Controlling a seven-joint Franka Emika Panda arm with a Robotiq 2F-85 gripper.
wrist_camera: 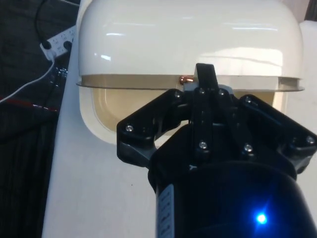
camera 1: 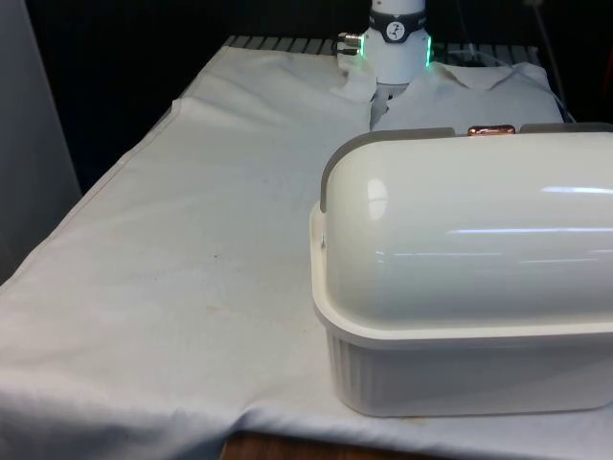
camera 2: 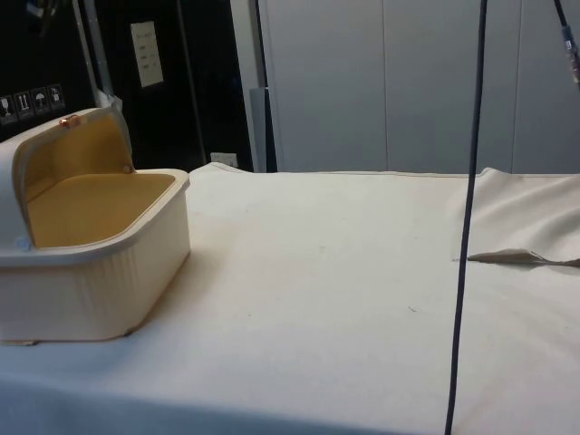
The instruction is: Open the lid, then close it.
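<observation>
A cream bread box (camera 1: 460,374) stands at the front view's right, its back to that camera. Its domed white lid (camera 1: 460,211) is rolled back, and a copper handle (camera 1: 490,129) sits at its top edge. From the side the box (camera 2: 100,281) is open, showing a tan inside (camera 2: 91,204) with the handle (camera 2: 68,120) raised above it. In the wrist view my gripper (wrist_camera: 205,72) hangs above the box with its black fingers together. Its tips sit well above the copper handle (wrist_camera: 185,79) on the lid's rim (wrist_camera: 188,34), holding nothing that I can see.
White cloth (camera 1: 192,268) covers the table, with raised folds (camera 2: 526,227) at the robot's end. A black cable (camera 2: 467,227) hangs down in the side view. A power strip and cords (wrist_camera: 57,42) lie on the floor beyond the table's edge.
</observation>
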